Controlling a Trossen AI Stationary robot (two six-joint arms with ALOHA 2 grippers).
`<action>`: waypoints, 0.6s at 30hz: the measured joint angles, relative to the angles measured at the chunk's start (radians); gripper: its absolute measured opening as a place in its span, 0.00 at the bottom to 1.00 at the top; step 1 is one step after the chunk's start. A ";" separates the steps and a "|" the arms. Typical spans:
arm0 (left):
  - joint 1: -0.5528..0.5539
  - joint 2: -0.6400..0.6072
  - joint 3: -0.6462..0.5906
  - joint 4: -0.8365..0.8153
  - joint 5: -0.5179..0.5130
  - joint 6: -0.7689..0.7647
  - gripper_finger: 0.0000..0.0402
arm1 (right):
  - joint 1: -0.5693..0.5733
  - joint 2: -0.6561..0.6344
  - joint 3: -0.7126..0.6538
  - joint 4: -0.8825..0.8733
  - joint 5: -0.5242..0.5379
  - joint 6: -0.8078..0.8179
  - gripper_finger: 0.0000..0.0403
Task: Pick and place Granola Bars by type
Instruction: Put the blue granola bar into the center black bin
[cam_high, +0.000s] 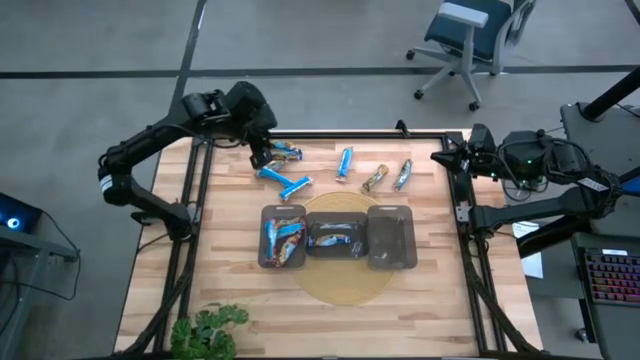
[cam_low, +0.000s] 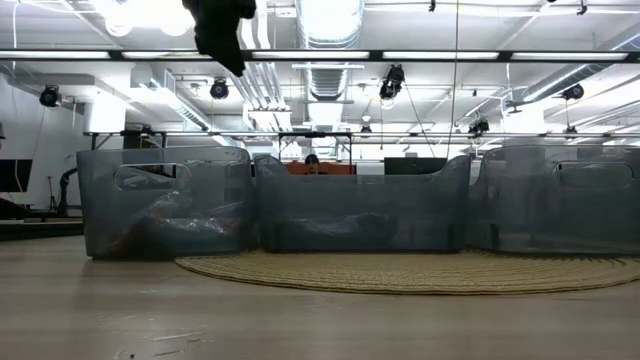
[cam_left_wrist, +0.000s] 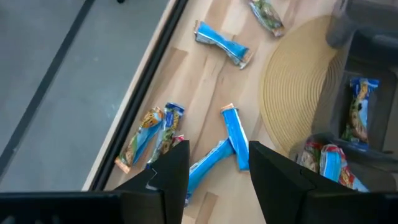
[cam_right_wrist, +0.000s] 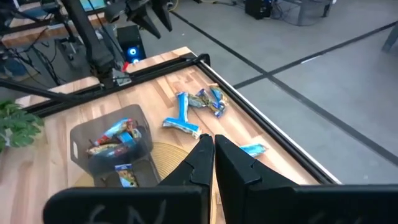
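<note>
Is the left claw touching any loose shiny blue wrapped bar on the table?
Apart. The left wrist view shows the open left claw hovering above the crossed shiny blue wrapped bars.

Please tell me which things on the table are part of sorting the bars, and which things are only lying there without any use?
Part of the job:
- loose bars on the wood
- sorted bars in the trays
- three trays
- left gripper, open above the blue bars
- right gripper, shut, at the table's right edge

Only lying about:
- round mat
- plant
- office chair on the floor
</note>
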 joint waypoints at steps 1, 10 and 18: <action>0.002 0.005 0.000 -0.006 0.003 0.005 0.37 | 0.000 0.000 0.000 0.001 0.001 0.000 0.02; 0.005 0.067 0.000 -0.078 0.019 0.035 0.37 | 0.000 0.000 0.000 0.001 0.000 -0.001 0.02; 0.007 0.136 0.000 -0.111 0.015 0.109 0.37 | 0.000 0.000 0.000 0.000 0.000 -0.001 0.02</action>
